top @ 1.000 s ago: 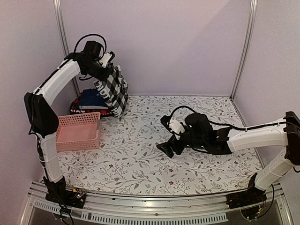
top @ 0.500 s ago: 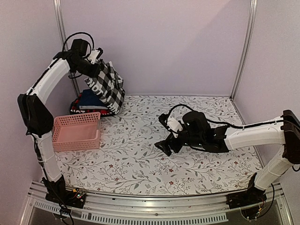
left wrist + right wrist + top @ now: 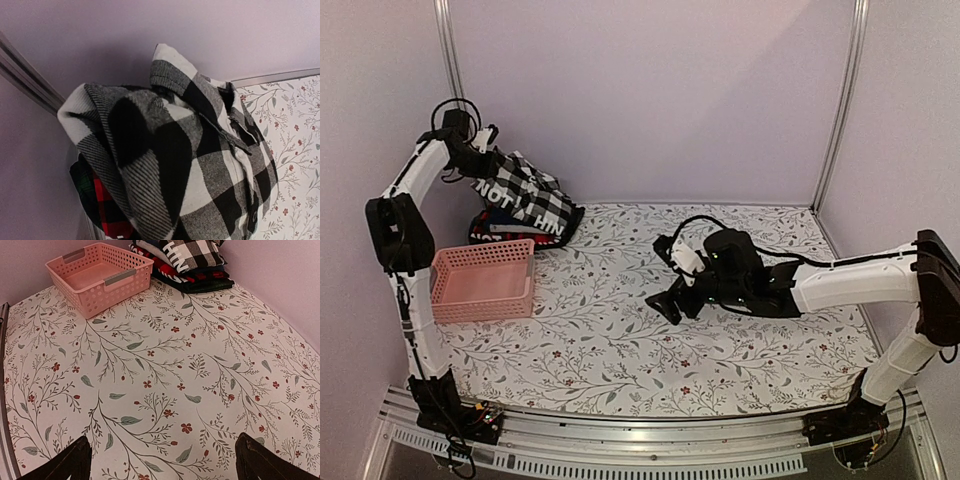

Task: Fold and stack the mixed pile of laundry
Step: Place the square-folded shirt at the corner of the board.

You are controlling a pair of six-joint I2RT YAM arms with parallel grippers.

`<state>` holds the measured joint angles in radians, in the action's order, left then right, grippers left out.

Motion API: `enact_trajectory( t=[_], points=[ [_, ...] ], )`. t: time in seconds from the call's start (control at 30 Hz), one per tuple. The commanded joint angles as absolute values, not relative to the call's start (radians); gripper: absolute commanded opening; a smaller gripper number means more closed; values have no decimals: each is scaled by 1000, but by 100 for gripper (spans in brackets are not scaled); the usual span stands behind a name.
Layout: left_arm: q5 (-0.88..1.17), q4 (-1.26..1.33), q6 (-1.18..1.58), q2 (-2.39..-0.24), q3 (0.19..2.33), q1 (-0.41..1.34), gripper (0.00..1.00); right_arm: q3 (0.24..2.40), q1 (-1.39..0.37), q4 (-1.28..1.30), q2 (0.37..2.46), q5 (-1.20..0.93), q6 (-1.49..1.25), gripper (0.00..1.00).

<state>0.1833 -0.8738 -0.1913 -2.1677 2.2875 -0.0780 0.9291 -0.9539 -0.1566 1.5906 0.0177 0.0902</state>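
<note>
My left gripper (image 3: 478,160) is raised at the back left corner, close to the wall, shut on the black-and-white checked shirt (image 3: 542,203). The shirt drapes from it down onto the laundry pile (image 3: 485,228). White lettering (image 3: 502,194) shows on the shirt. In the left wrist view the shirt (image 3: 190,150) fills the frame and hides my fingers; the red-and-black plaid piece (image 3: 102,200) shows below it. My right gripper (image 3: 672,305) is open and empty, low over the middle of the table (image 3: 165,465). The pile also shows in the right wrist view (image 3: 192,265).
A pink slotted basket (image 3: 485,280) stands at the left, in front of the pile, and shows empty in the right wrist view (image 3: 100,270). The floral tablecloth (image 3: 600,340) covers the table. Walls and metal posts (image 3: 448,50) close in the back corners.
My left gripper has swung left and down toward the back corner, and the checked shirt has come down from hanging free to resting on the pile. My right gripper has shifted slightly left.
</note>
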Motion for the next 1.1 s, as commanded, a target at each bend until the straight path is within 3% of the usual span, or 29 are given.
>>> enact_trajectory(
  t=[0.0, 0.2, 0.3, 0.5, 0.57, 0.67, 0.77, 0.9, 1.07],
  points=[
    [240, -827, -203, -2247, 2330, -134, 0, 972, -939, -138, 1617, -6, 103, 99],
    [199, -783, -230, -2322, 2329, -150, 0, 1009, -936, -108, 1645, -27, 110, 99],
    [170, -787, -234, -2356, 2325, -154, 5, 1018, -936, -98, 1653, -23, 112, 99],
    [85, -788, -180, -2377, 2347, -149, 35, 1031, -934, -94, 1664, -36, 109, 99],
    [40, -763, -156, -2339, 2324, -148, 50, 1034, -931, -92, 1663, -37, 109, 99],
    [13, -669, -126, -2217, 2214, -147, 72, 1030, -928, -92, 1654, -35, 107, 99],
    [3, -523, -108, -2049, 2024, -140, 87, 1023, -918, -93, 1644, -40, 106, 99],
    [35, -444, -119, -1918, 1860, -95, 93, 1003, -902, -112, 1624, -60, 98, 99],
    [54, -450, -155, -1899, 1773, 25, 92, 991, -893, -119, 1615, -69, 85, 99]
  ],
)
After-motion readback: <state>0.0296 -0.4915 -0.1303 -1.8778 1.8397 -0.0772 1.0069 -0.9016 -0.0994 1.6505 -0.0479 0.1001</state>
